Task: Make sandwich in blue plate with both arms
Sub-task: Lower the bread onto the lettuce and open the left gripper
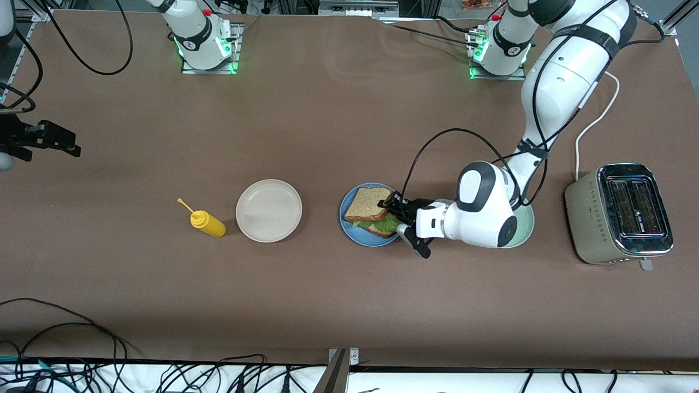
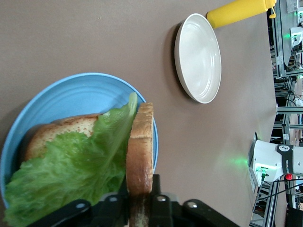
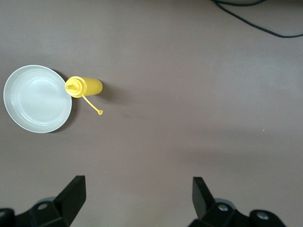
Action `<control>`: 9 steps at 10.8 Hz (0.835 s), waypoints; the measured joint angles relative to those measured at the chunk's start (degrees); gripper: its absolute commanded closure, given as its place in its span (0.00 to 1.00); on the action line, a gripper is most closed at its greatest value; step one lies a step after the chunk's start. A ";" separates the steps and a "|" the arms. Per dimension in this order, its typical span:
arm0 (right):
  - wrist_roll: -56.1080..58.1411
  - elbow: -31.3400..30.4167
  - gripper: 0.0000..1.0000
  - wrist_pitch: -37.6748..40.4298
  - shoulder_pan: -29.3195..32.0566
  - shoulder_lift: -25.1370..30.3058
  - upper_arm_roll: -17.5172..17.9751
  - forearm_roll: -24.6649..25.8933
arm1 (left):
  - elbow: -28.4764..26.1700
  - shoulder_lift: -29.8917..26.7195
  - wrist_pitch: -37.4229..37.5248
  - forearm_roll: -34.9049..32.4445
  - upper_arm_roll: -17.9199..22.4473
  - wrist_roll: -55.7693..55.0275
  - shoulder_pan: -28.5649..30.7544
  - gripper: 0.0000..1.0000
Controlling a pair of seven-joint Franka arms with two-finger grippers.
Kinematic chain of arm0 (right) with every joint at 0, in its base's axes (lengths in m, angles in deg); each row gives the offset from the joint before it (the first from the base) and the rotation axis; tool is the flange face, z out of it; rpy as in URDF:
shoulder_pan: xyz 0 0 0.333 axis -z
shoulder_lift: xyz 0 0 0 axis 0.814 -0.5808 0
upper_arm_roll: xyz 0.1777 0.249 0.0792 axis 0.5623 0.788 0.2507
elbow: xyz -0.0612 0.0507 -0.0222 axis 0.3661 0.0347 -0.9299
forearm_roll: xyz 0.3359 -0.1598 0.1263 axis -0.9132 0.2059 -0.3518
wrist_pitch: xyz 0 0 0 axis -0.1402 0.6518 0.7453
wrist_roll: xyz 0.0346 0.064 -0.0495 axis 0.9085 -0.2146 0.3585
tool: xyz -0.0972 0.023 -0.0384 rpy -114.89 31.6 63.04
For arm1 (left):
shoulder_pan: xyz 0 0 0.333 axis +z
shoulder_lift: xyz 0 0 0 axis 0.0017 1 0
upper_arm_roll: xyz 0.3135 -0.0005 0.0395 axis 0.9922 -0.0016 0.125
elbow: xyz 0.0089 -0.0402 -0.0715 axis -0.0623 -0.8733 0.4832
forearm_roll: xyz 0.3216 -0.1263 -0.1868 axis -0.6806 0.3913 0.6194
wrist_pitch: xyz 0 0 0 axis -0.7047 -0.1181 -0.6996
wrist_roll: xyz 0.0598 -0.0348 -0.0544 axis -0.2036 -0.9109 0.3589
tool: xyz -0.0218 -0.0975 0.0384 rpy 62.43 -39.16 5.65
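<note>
Where toaster [image 1: 620, 213] stands, mint plate [image 1: 525, 225] beside.

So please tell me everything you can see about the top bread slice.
The top slice is brown wholemeal bread with a darker crust, roughly square. It lies over the lettuce, which covers the bottom slice on the blue plate. In the left wrist view it appears edge-on. The left tool grips its crust edge between the fingers, so it is not yet released. Nothing else touches it.
</note>
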 measured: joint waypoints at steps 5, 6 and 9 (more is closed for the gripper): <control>-0.03 0.00 0.00 -0.38 0.01 0.00 -0.01 0.00 | 0.68 -0.74 0.23 -0.20 0.13 0.48 1.84 0.00; -0.03 0.00 0.00 -0.40 0.02 -0.01 -0.01 0.00 | 0.93 -1.53 1.37 -2.52 0.21 0.55 2.52 0.00; -0.05 0.00 0.00 -0.46 0.03 -0.01 -0.03 0.00 | 1.72 -6.51 7.68 -10.59 0.52 0.51 5.97 0.00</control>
